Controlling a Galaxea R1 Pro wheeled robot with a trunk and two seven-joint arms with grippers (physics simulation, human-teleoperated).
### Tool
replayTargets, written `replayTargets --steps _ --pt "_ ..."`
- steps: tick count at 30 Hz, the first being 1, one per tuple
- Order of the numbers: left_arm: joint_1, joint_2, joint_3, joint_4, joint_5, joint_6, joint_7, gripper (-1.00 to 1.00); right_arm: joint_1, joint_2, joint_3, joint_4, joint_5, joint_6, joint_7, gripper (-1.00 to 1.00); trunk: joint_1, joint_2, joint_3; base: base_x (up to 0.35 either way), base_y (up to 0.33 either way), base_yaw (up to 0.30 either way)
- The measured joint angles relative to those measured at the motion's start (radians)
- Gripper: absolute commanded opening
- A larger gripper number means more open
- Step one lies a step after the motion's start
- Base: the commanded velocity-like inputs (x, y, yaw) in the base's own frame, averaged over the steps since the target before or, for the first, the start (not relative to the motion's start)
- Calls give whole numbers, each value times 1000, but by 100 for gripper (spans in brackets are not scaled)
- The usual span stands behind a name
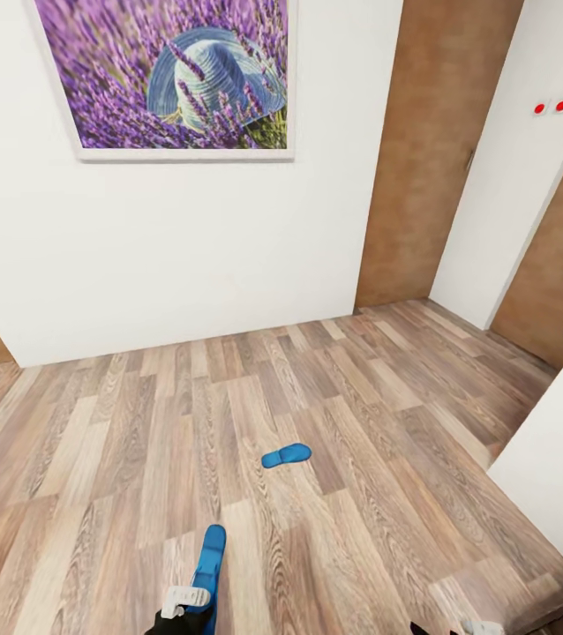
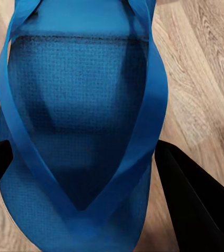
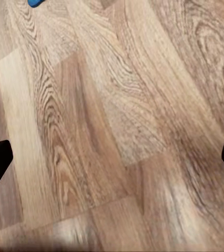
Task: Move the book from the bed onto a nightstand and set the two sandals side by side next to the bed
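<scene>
Nearest to the camera, at the bottom of the head view, one blue sandal (image 1: 210, 560) is held in the left gripper (image 1: 184, 608), with its long side pointing away from the robot, above the wood-plank floor (image 1: 387, 423). From the left wrist view this held sandal (image 2: 80, 121) is very close: its textured blue sole and the two thong straps meeting in a V are seen, and the dark fingers (image 2: 193, 205) of the left gripper stand on both sides of it, so the jaws are closed against its edges. A second blue sandal (image 1: 286, 456) lies flat on the floor a little farther away and to the right, well apart from the first one. On the right wrist view a small blue corner of a sandal (image 3: 34, 2) shows at the far edge of the floor planks, and the black tips of the right gripper (image 3: 112, 157) are at the two sides of the picture, so its jaws are wide open with nothing between them. In the head view, the right gripper (image 1: 480, 627) is at the bottom edge, on the right. Farther away stands a white wall (image 1: 184, 256) with a framed picture (image 1: 171, 75) of purple lavender and a pale hat. On the far right are brown wooden doors (image 1: 431, 150), and two small red dots (image 1: 550, 107) sit on the white wall between them.
</scene>
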Motion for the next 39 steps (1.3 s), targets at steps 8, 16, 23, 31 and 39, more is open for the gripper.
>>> replayTargets --steps 8,16,23,31,39 --pt "0 0 0 0 -1 0 0 -100 0 0 0 0 0 0 0 100 0 0 0 292 0 0" --pt "0 0 0 1 -1 0 0 -100 0 0 0 0 0 0 0 100 0 0 0 301 0 0" --pt "0 0 0 1 -1 0 0 -100 0 0 0 0 0 0 0 100 0 0 0 303 0 0" --pt "0 0 0 1 -1 0 0 -100 0 0 0 -1 0 0 0 100 0 0 0 259 0 5" --pt "1 0 0 0 0 0 0 -100 0 -1 -1 -1 -1 0 1 100 1 0 0 28 0 227"
